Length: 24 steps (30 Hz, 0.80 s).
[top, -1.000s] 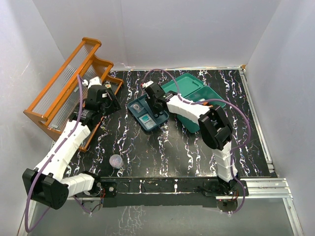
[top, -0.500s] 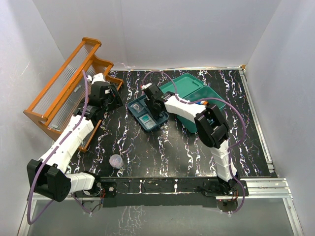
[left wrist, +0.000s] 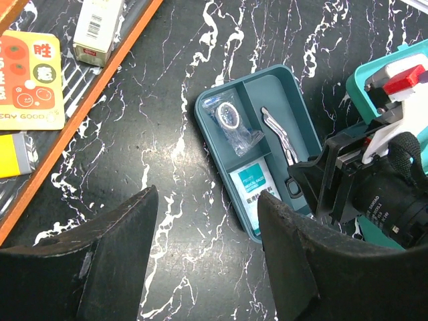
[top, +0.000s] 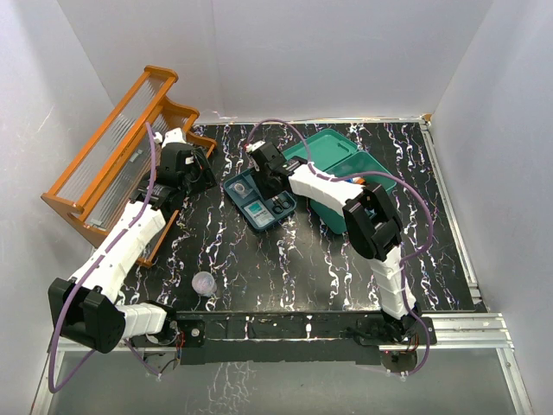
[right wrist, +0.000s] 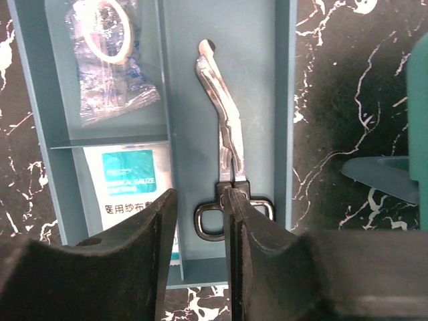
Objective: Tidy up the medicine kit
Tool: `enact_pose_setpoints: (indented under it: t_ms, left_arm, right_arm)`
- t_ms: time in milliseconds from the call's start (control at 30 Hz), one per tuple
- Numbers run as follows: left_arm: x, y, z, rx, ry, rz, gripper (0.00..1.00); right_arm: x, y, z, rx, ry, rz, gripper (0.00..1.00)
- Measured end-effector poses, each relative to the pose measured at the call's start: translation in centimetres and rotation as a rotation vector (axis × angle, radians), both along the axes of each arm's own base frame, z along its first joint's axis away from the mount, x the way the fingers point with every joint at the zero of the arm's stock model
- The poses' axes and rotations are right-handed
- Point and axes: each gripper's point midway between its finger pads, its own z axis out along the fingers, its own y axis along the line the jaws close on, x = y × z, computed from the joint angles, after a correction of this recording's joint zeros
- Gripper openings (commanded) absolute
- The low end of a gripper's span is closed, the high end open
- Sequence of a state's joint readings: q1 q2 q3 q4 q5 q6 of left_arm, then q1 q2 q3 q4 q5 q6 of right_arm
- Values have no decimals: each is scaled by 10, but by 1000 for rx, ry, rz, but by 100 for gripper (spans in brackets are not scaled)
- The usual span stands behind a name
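The medicine kit's teal box (top: 341,164) lies open at the back right of the table. Its divided insert tray (top: 244,205) sits just left of it. The tray (right wrist: 227,53) holds metal scissors (right wrist: 224,134), a bagged tape roll (right wrist: 110,53) and a gauze packet (right wrist: 127,180). My right gripper (right wrist: 200,214) hovers over the scissors' handle loops, open with a narrow gap and nothing held. My left gripper (left wrist: 207,227) is open above bare table, left of the tray (left wrist: 281,100), with nothing between its fingers.
An orange wooden rack (top: 112,164) with clear ribbed panels stands at the back left. On its base lie a printed card (left wrist: 30,80), a white box (left wrist: 97,27) and a yellow item (left wrist: 13,154). A small clear cup (top: 204,283) sits near the front.
My right gripper's jaws have parted a little and it has drawn back slightly over the tray; the scissors lie loose. The left arm has shifted a little toward the back.
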<state>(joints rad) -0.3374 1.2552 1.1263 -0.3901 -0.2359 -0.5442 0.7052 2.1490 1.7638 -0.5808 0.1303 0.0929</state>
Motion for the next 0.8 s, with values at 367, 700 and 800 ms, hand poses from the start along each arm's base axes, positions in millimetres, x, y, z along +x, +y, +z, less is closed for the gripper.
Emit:
enact_pose_setpoints:
  t_ms: [367,700,800]
  left_arm:
    - [-3,1,8,-25,-19,16,60]
    - [-4,0,9,-35,-18,18,60]
    - [-4,0,9,-35,-18,17,60]
  right_arm:
    - [-7,9,-40,-15,88,0,25]
    - [-6,16,-45,4,92,-13,6]
    - [-5,21,-44,14,88,-16,0]
